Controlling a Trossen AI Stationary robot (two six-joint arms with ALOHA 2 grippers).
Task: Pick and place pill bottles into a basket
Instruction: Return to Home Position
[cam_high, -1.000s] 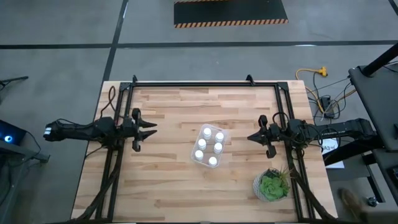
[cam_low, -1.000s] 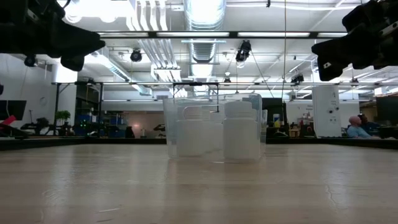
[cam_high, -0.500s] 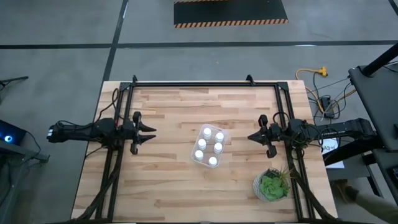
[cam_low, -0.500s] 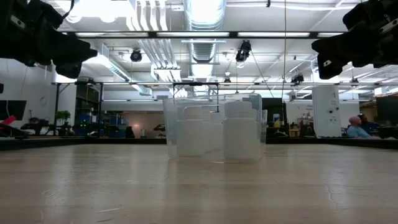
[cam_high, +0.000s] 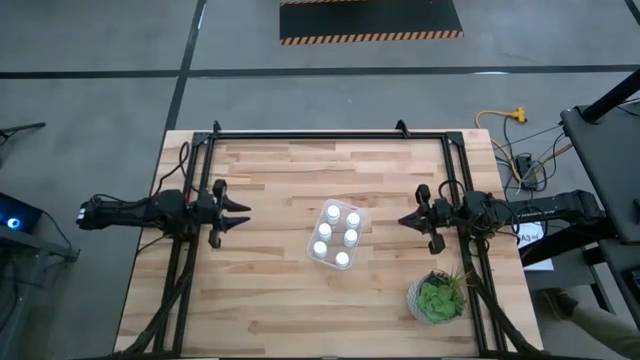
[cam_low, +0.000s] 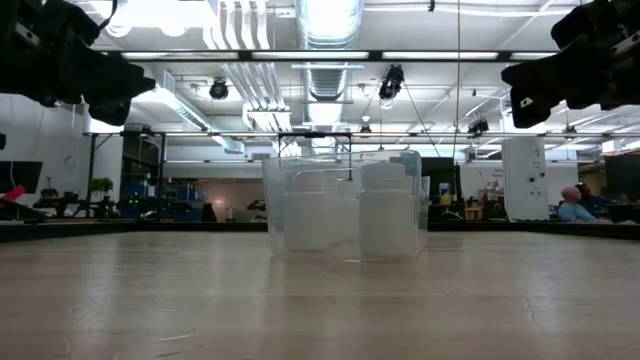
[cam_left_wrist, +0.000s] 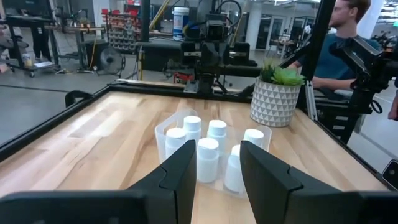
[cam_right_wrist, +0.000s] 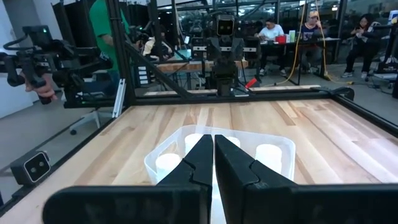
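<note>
Six pill bottles fill the basket mid-table. Left pincer (spread) at nine o'clock, right pincer pressed together at three: I'd withdraw both level, slowly.

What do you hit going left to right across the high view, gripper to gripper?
left gripper → basket holding six pill bottles → right gripper. Potted plant left out: it overlaps the right gripper's span.

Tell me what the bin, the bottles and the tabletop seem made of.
The bin looks like clear glossy plastic: its contents show through the walls. The pill bottles look like opaque, matte white plastic. The table looks like wood, with grain and plank strips.
</note>
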